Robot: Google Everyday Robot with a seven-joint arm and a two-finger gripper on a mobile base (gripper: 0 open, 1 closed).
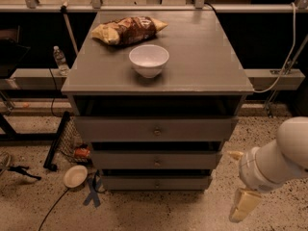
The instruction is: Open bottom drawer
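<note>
Camera view. The cabinet stands at the centre of the scene with three drawers stacked at its near face. The bottom drawer is the lowest, just above the floor, with a small round knob at its centre. Its front is not drawn out. The middle drawer and the top drawer sit above it.

A white bowl stands on the cabinet top. A crumpled snack bag lies behind it, toward the far left.

The gripper hangs low at the near right, beside the right edge of the cabinet and apart from it. Its two fingers are spread, with nothing between them.

On the floor at the left are a small round dish and a blue tape cross. A water bottle stands on a ledge at the far left.
</note>
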